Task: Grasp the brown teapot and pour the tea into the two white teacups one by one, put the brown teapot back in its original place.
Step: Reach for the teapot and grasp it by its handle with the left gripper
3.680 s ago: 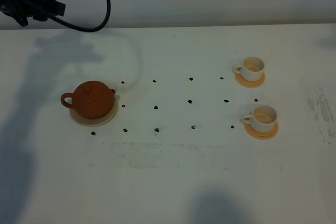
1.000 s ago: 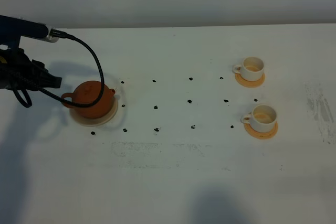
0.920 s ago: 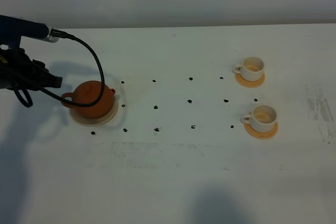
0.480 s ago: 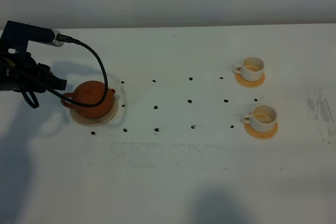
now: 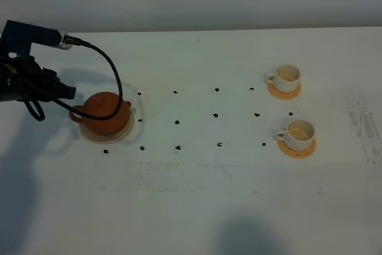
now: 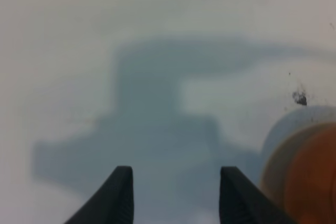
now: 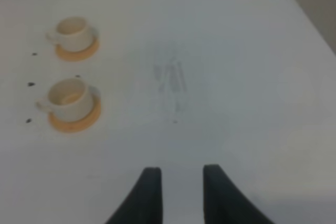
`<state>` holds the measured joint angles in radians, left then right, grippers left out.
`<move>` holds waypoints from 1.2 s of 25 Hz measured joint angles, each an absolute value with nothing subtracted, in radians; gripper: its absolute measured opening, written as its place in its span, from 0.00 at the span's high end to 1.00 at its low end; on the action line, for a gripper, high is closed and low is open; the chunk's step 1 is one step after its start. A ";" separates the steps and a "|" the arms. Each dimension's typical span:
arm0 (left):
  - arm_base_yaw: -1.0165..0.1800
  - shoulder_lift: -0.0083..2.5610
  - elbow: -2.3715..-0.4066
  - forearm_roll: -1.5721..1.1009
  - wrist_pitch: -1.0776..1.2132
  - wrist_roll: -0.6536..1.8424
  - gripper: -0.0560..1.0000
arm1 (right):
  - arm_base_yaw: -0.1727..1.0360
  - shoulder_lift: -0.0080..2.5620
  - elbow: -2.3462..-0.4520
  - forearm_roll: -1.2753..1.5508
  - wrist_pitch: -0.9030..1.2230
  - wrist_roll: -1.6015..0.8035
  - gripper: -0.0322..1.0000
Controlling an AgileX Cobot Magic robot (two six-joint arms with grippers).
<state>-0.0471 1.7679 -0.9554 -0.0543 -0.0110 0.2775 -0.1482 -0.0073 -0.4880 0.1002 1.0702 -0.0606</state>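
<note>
**Exterior high view.** The brown teapot (image 5: 102, 111) is recorded upright, lid on, seated on the pale beige coaster (image 5: 123, 135) at the left of the counter (image 5: 197, 201). Its contents are hidden by the lid. The rear teacup (image 5: 288, 77) is seated on the rear coaster (image 5: 285, 95) and the front teacup (image 5: 299, 134) on the front coaster (image 5: 297, 151), both at the right, well apart from the teapot. A tan tint is noted inside both cups; whether it is liquid or glaze cannot be told. The left claw (image 5: 71, 92) is held just beside the teapot's loop handle; contact cannot be judged. A black cable (image 5: 116, 77) is looped across the pot. Small black marks (image 5: 177, 122) are scattered between pot and cups. The right arm is shown only by its own wrist view.

**Left wrist view.** Two dark fingers (image 6: 122, 198) are seen spread wide, with only bare counter and shadow between them. The teapot is cut off at the frame edge, outside the gap and beside one finger, with a strip of beige coaster around it. The handle is not shown. The picture is blurred.

**Right wrist view.** The right claw (image 7: 181, 195) is seen above bare counter, its fingers drawn in narrow and nothing gripped. Both teacups and their tan interiors are repeated here. A grey scuff (image 7: 170, 80) is noted beside them.
</note>
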 joint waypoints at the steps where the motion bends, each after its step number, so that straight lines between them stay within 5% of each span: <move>1: -0.047 1.768 -0.955 -0.054 -0.015 0.278 0.60 | -0.150 -0.007 -0.488 0.100 1.070 -0.061 0.75; 16: -0.047 1.769 -0.955 -0.054 0.010 0.289 0.60 | -0.097 -0.007 -0.488 0.113 1.070 -0.058 0.75; 30: -0.028 1.772 -1.149 -0.080 0.346 0.168 0.60 | -0.097 -0.007 -0.488 0.113 1.069 -0.058 0.75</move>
